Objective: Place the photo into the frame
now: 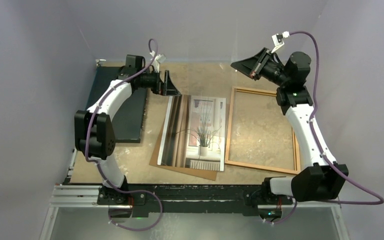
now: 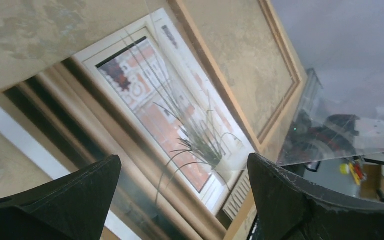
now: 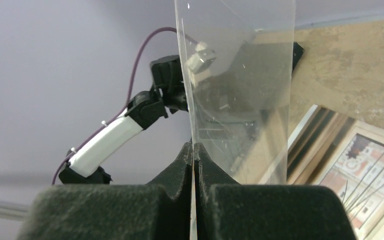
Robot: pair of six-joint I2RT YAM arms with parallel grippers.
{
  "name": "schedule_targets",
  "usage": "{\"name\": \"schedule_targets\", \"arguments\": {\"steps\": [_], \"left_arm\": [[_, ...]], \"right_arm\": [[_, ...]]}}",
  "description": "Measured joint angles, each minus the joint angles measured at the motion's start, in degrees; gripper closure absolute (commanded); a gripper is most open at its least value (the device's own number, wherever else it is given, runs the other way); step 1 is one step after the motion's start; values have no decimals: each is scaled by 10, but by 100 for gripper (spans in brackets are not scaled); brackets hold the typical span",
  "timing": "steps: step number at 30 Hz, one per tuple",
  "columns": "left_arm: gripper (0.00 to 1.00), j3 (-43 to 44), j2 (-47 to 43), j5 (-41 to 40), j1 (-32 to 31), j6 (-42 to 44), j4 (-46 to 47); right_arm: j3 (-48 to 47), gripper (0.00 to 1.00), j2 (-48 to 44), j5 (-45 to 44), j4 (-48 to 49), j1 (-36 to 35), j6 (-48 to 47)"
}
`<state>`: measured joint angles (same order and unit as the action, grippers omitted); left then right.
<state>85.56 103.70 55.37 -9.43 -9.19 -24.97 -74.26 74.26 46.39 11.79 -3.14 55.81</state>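
1. Jaws, left: I hold them wide with nothing between them, hovering over the far end of the thin rectangular paper photo (image 1: 196,132) of a spiky potted plant at a bright window.
2. Jaws, right: I hold them pressed shut on one edge of the clear glass pane (image 3: 235,90), which is lifted off the mottled tan surface (image 1: 120,162) near the far end of the rectangular frame with the narrow orange-brown wooden border (image 1: 229,125).
3. Status, done: the frame lies flat with an empty opening, and the surface shows through it. The pane is out of it and in my grip.
4. Status, not done: the photo is not in the frame. It lies face up on the plain brown backing board (image 1: 206,173), just left of the frame. I cannot tell whether photo and frame touch.
5. Remaining, in my judgement: lift the photo off the board and seat it inside the border. The task is at an early stage.
6. Materials:
   - Photo: thin, flat and glossy, probably flexible, with little edge to pinch.
   - Pane: rigid, transparent and reflective, with faint scratches.
   - Frame: hard wood with a stepped inner lip.
   - Backing board: matt, stiff, slightly larger than the photo.
   - Dark grey-black rectangular mat (image 1: 130,115): flat, lying at the left, apart from the rest.
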Motion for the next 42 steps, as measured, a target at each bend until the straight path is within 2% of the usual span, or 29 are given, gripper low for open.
{"name": "schedule_targets", "arguments": {"steps": [4,7,13,18,22,24,28,32,38,42], "left_arm": [[16,-2,-5,-58,0,27,-16],[18,-17,-5,-123,0,64,-37],[23,-72,-1,-219,-3,129,-64],[23,-77,5,-241,-10,155,-69],[23,-76,5,-244,-25,176,-79],[23,-75,5,-263,-53,191,-81],[23,-76,9,-304,-148,224,-79],[22,-76,20,-339,-222,256,-81],[21,-99,22,-417,-293,315,-71],[25,-120,37,-448,-306,339,-63]], "right_arm": [[-8,100,13,-27,-57,-5,-20],[-30,100,28,-60,-124,-7,-31],[-151,100,60,-186,-312,-54,-81],[-169,100,52,-219,-362,-88,-106],[-169,100,52,-250,-396,-89,-118],[-169,100,52,-265,-423,-84,-130],[-174,100,46,-306,-470,-67,-155],[-217,100,42,-360,-504,-41,-181],[-231,100,13,-412,-503,-15,-203],[-231,100,12,-436,-508,-14,-213]]}}
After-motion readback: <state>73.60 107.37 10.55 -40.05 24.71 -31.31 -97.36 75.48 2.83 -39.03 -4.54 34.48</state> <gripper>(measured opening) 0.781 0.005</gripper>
